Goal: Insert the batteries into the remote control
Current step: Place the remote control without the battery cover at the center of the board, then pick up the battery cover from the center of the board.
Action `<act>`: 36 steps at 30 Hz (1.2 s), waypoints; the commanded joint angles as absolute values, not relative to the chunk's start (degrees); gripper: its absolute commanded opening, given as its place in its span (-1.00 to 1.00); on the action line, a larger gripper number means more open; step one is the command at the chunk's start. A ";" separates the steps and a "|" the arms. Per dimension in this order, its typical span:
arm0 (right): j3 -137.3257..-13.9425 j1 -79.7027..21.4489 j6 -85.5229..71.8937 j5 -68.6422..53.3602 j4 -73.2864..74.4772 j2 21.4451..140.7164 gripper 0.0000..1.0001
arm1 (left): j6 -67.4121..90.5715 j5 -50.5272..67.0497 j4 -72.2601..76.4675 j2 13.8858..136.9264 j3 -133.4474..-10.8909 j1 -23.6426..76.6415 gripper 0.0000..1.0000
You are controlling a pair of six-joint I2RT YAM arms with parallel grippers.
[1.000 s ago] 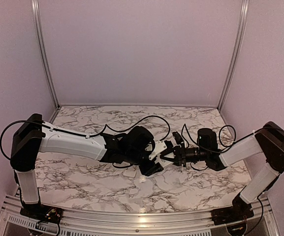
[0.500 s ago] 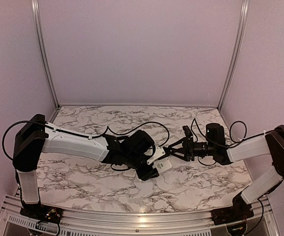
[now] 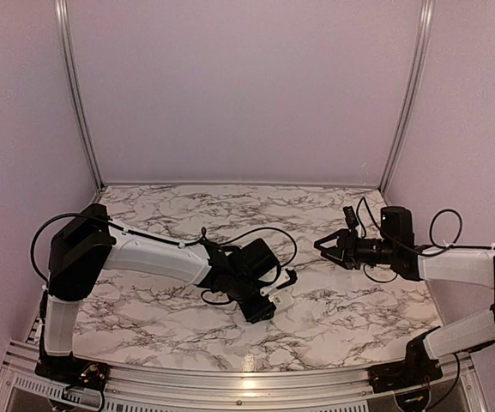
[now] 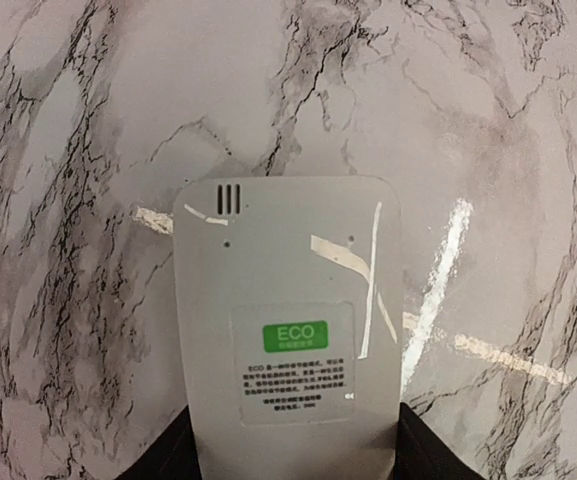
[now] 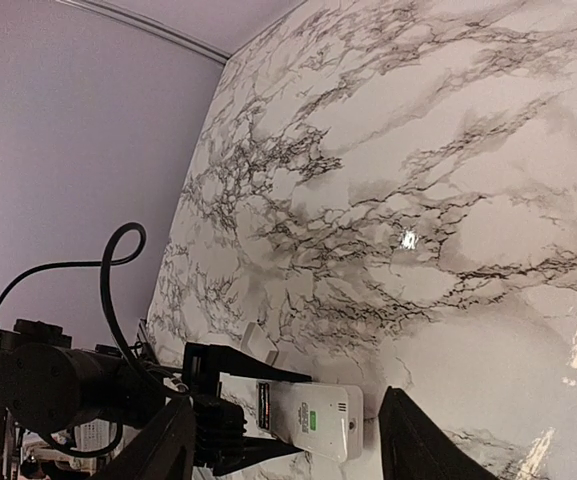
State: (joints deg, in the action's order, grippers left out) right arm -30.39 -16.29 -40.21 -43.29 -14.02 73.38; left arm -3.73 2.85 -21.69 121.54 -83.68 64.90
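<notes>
Left hand [image 3: 262,307]: low over the marbled surface [image 3: 341,313], near its middle and toward the front edge. It is closed on the remote control [image 3: 275,299]. In the left wrist view the dark fingers [image 4: 168,462] press against both long sides of the handset's near end, and the rest of the body projects forward past them. The face turned to that camera is plain white, with a green ECO label [image 4: 294,336] above a block of small print and three short slots [image 4: 229,199] near a far corner. Whether the handset touches the surface cannot be told.

Right hand [image 3: 322,249]: farther back and to the right, well apart from the remote control and raised off the surface. Its jaws are spread wide and hold nothing. In its own wrist view the two fingers [image 5: 418,440] frame the held handset and the left hand's fingers, which lie beyond them.

A black cable [image 3: 260,230] loops over the left forearm.
</notes>
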 commanded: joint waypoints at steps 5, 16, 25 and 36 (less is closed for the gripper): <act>-33.11 -14.83 -37.72 -43.67 -11.68 69.90 0.35 | -4.70 0.97 -26.55 122.26 -86.44 65.14 0.41; -36.76 -14.59 -33.29 -38.92 -10.91 61.57 0.88 | -7.39 0.44 -27.44 108.14 -81.37 64.27 0.68; -37.19 -14.52 -33.33 -39.50 -14.54 59.60 0.97 | -16.00 7.14 -35.46 99.31 -70.87 59.41 0.48; -33.76 -14.51 -31.91 -40.23 -18.01 56.52 0.97 | -25.46 5.38 -38.86 107.05 -73.20 56.67 0.14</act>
State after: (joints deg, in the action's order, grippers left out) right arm -34.96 -14.85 -32.80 -40.34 -15.40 58.41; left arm -21.04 5.50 -36.84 103.35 -70.70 57.76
